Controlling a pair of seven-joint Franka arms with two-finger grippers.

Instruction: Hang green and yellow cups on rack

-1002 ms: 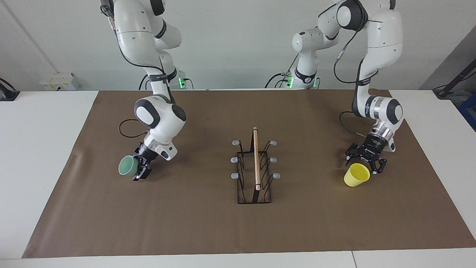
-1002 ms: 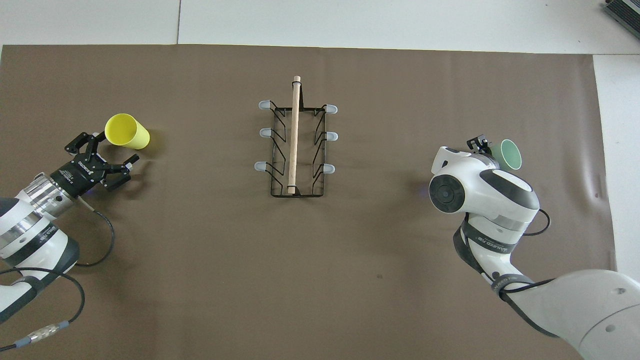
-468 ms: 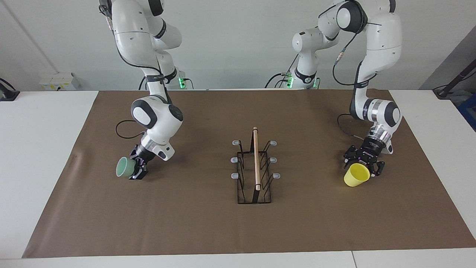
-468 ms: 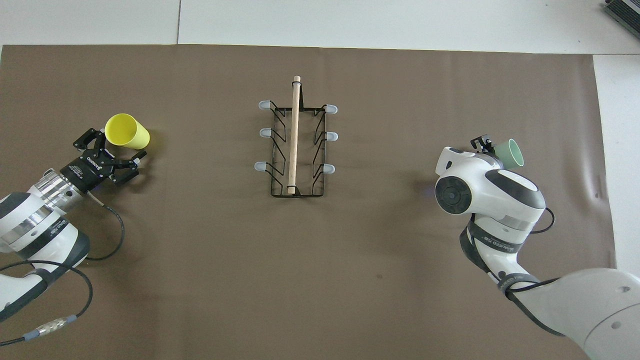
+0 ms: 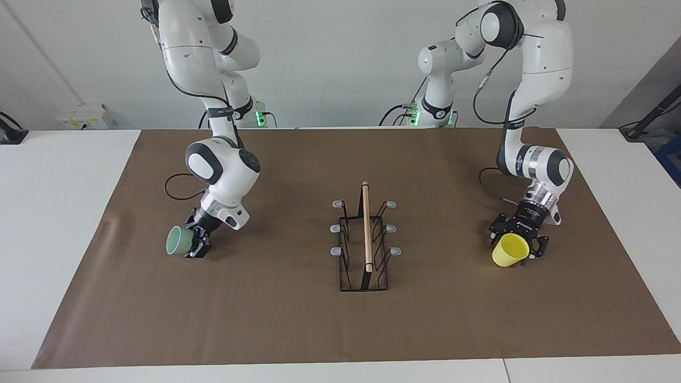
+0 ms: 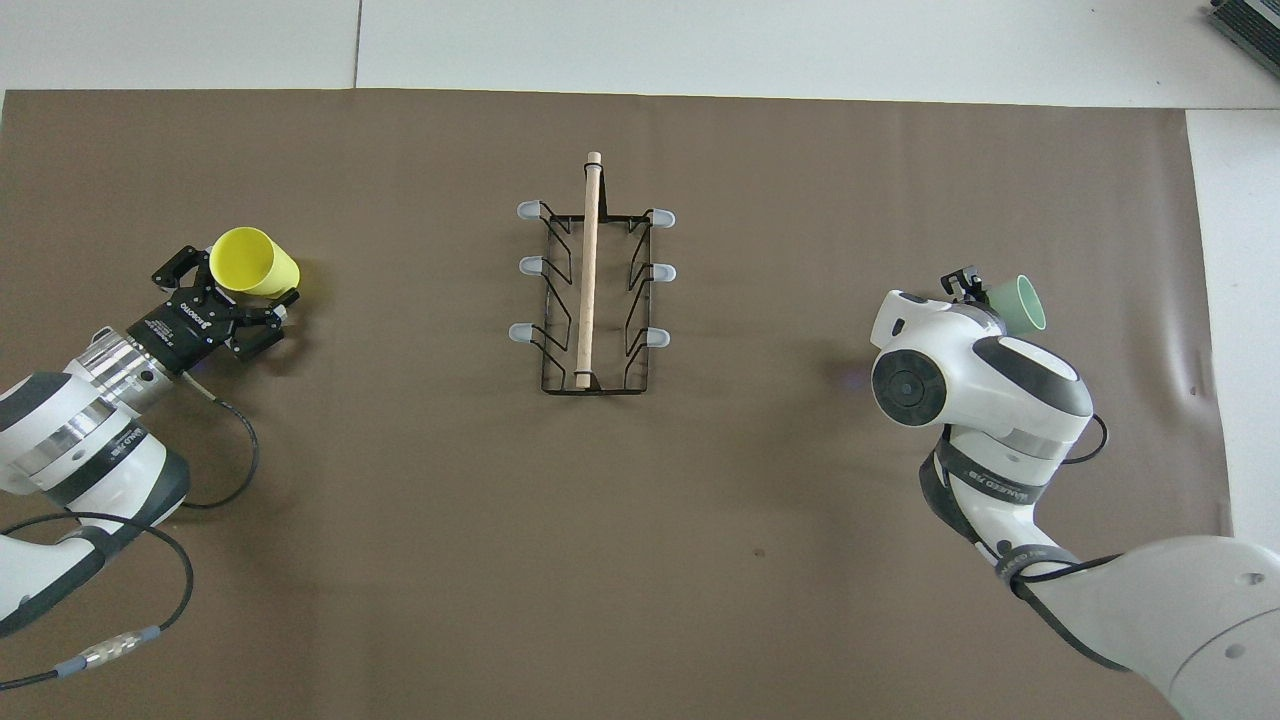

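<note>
The black wire rack [image 5: 366,239] [image 6: 590,290] with its wooden rod stands mid-table, its prongs bare. The yellow cup [image 5: 509,251] [image 6: 255,262] stands upright toward the left arm's end. My left gripper [image 5: 518,246] [image 6: 235,280] is open, with one finger on each side of the yellow cup's narrow end. The green cup [image 5: 177,240] [image 6: 1020,305] lies tilted at the right arm's end, low at the mat, mouth pointing away from the rack. My right gripper [image 5: 196,246] [image 6: 968,285] is shut on the green cup's narrow end.
A brown mat [image 5: 266,319] covers most of the white table [image 5: 53,213]. Each arm's cable loops onto the mat beside its wrist.
The right gripper closed on the green cup. The left gripper slid forward until its open fingers straddled the yellow cup.
</note>
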